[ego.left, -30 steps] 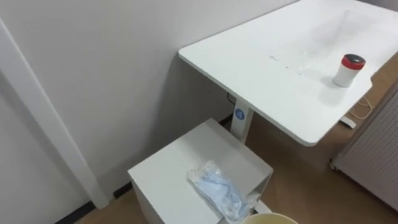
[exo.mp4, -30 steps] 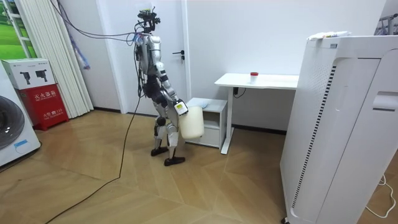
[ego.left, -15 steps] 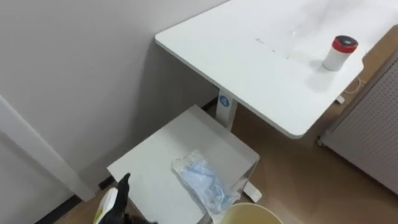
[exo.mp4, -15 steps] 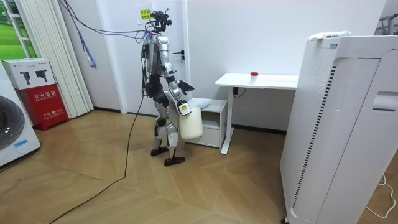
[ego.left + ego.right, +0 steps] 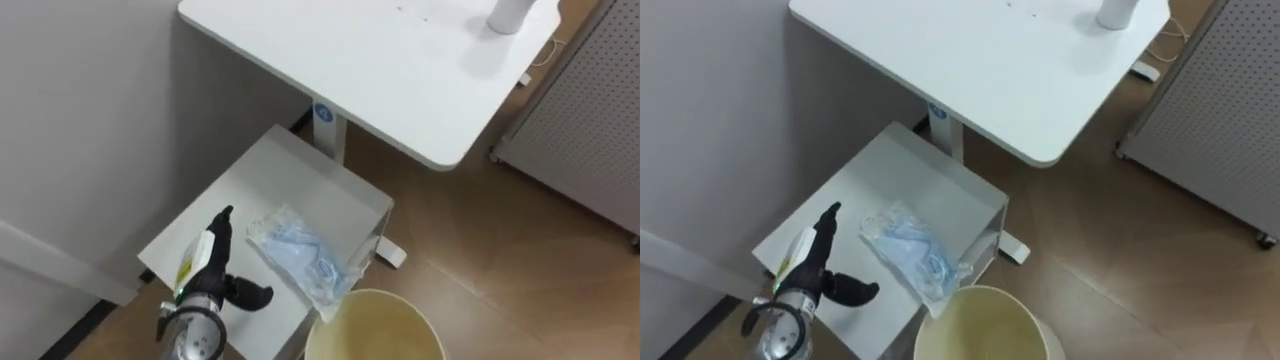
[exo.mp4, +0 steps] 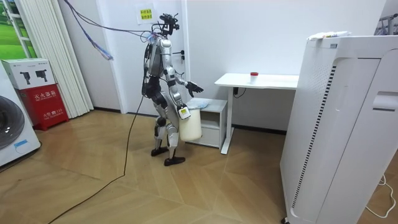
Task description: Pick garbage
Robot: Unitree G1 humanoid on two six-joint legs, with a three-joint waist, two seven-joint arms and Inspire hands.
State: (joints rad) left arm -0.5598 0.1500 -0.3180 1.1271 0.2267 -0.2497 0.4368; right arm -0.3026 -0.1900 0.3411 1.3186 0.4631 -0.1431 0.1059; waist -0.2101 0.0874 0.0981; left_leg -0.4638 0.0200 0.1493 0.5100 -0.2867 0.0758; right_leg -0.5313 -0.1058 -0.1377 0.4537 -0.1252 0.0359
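A crumpled blue-and-clear plastic wrapper (image 5: 300,255) lies on top of a low white cabinet (image 5: 300,180), near its front right corner. My left hand (image 5: 210,272) hovers over the cabinet's left part, open, fingers straight, thumb spread toward the wrapper and a short gap away from it. A cream bin (image 5: 375,325) shows its round rim just below the cabinet's edge. In the room view the bin (image 6: 191,124) hangs at my thigh from my right hand (image 6: 182,111), while my left hand (image 6: 193,86) reaches out over the cabinet (image 6: 208,106). I stand upright facing it.
A white desk (image 5: 380,70) stands over the cabinet's far side, with a white bottle (image 5: 510,12) on it. A perforated white panel (image 5: 590,110) stands at the right, a plain wall at the left. A tall white appliance (image 6: 342,124) stands at the room view's right.
The eye view has tipped down and moved closer to the cabinet. My left hand has risen into view over the cabinet top. In the room view I have leaned slightly forward.
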